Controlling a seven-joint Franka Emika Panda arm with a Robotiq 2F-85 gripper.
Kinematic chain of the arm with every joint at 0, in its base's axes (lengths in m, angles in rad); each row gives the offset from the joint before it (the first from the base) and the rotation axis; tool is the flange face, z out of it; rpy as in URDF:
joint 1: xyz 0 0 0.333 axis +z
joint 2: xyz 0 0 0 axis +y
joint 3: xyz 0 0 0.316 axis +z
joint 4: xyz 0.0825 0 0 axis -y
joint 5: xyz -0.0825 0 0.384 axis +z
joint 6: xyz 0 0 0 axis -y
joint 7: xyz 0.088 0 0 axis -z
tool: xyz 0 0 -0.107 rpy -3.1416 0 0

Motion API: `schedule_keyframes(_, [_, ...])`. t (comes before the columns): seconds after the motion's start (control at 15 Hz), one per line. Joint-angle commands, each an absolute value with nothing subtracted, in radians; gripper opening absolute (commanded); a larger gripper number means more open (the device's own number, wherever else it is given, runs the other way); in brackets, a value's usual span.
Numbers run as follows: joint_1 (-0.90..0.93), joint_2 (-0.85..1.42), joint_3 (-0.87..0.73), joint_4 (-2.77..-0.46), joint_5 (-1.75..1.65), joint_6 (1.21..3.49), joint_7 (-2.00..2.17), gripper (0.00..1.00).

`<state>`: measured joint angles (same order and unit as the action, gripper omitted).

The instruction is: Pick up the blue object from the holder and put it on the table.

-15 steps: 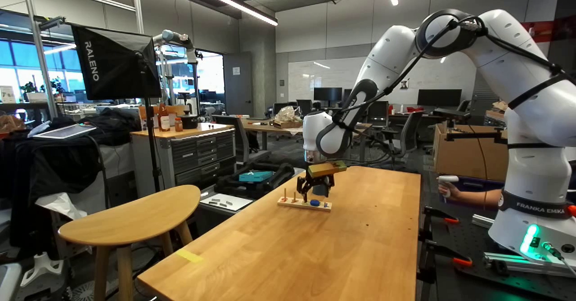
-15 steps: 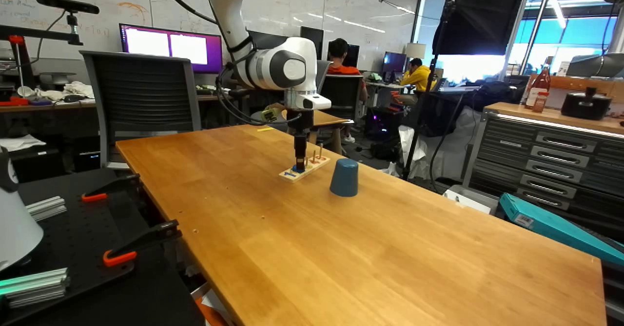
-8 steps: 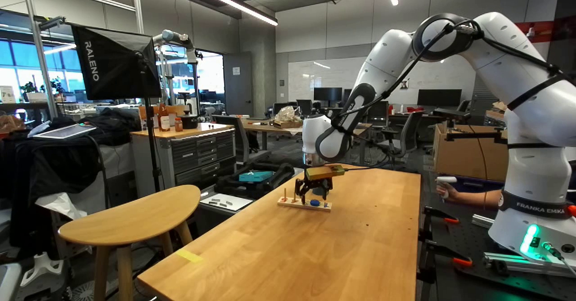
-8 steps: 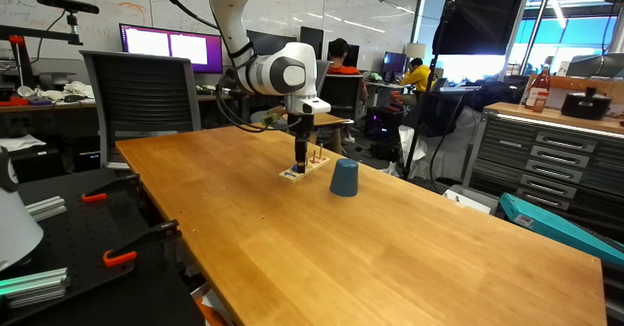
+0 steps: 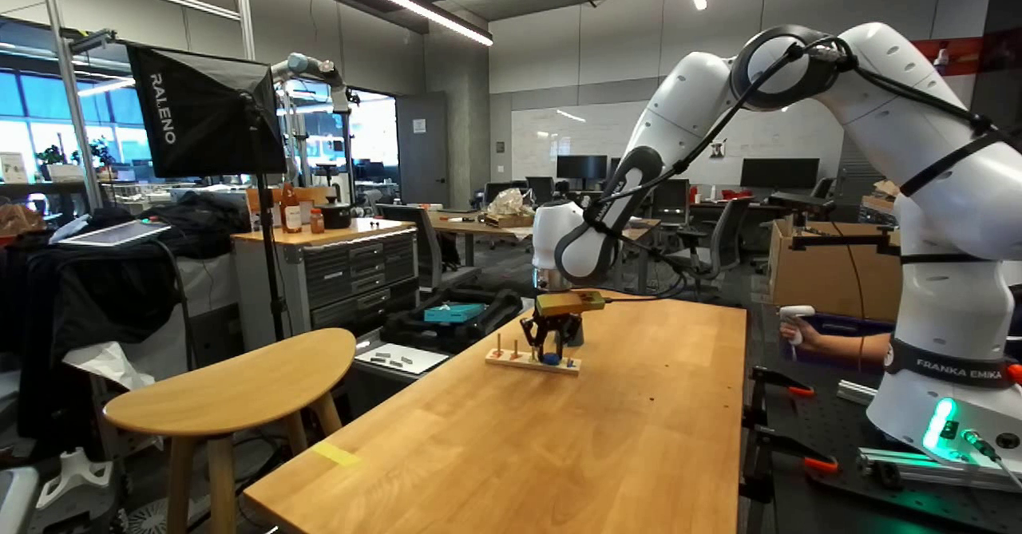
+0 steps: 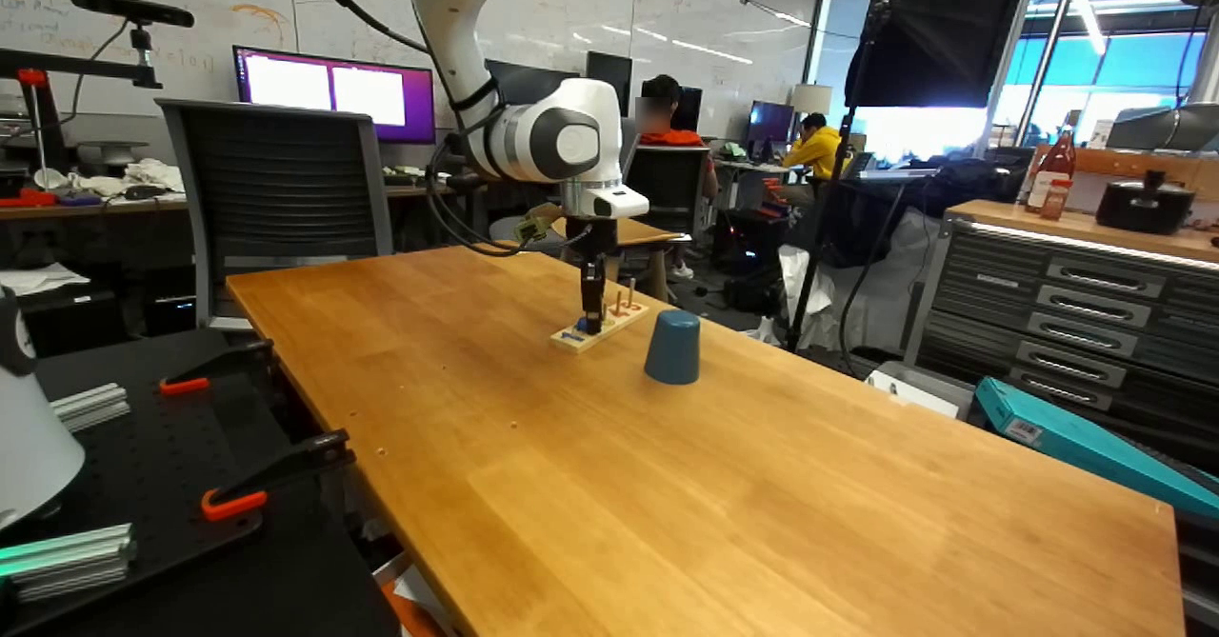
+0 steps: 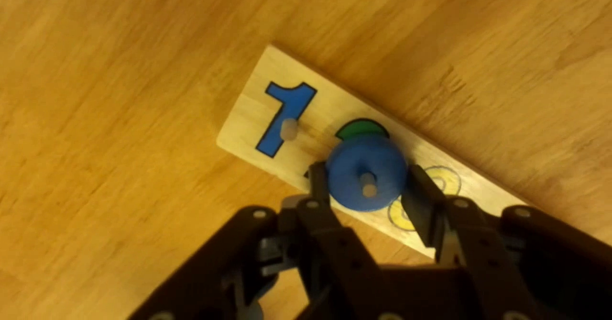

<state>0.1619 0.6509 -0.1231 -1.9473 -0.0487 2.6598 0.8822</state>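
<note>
A round blue object (image 7: 351, 155) with a hole in its middle sits around a peg of the holder, the peg's tip showing through. The holder (image 7: 251, 124) is a pale flat wooden board with several thin pegs and painted numbers; it lies on the long table (image 5: 623, 438). My gripper (image 7: 366, 175) is closing on the blue object, one dark finger (image 7: 319, 183) on each side and both touching its rim. In both exterior views the gripper (image 6: 593, 325) points straight down at the holder and partly hides the blue object (image 5: 551, 359).
A blue-grey cup (image 6: 672, 349) stands upside down on the table close to the holder, partly behind the gripper in an exterior view. Black clamps with orange tips (image 6: 233, 504) grip the table's edge by the robot base. A small oval table (image 5: 231, 382) stands beside the long one.
The gripper has come down and across from beside the blue object and is closing on it. The holder has shifted slightly along the table with it.
</note>
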Motion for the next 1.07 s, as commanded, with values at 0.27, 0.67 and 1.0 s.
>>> schedule_keyframes(0.27, [0.184, 0.591, -0.133, -1.908, 0.002, 2.563, 0.912, 0.19])
schedule_keyframes(0.67, [0.168, 0.527, -0.171, -1.852, -0.035, 2.515, 0.95, 0.19])
schedule_keyframes(1.0, [0.138, 0.58, -0.212, -1.867, -0.043, 2.566, 0.952, 0.19])
